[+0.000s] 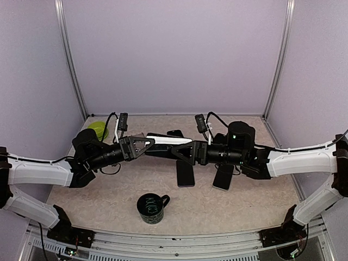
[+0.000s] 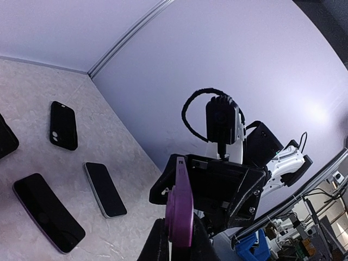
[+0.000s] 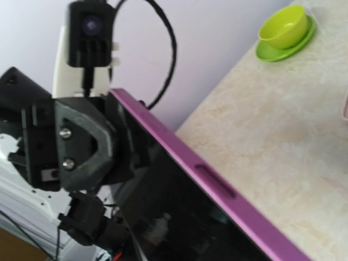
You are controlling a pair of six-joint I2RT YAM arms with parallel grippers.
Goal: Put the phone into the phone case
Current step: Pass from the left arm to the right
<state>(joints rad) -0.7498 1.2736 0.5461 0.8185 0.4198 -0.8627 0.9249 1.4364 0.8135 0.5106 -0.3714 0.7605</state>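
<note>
The phone (image 1: 166, 142), purple-edged with a glossy black face, hangs above the table middle between both arms. My left gripper (image 1: 148, 144) is shut on one end; in the left wrist view the purple edge (image 2: 179, 201) stands pinched between its dark fingers (image 2: 156, 242). My right gripper (image 1: 183, 152) faces it at the other end, its jaws wide apart around the phone (image 3: 217, 217). The right wrist view does not show its own fingers. A black phone case (image 2: 63, 125) with a camera cutout lies flat on the table.
Two more handsets lie on the table under the arms (image 1: 185, 173) (image 1: 223, 176). A black mug (image 1: 151, 207) stands near the front. A green bowl on a saucer (image 1: 98, 129) sits at the back left. Purple walls enclose three sides.
</note>
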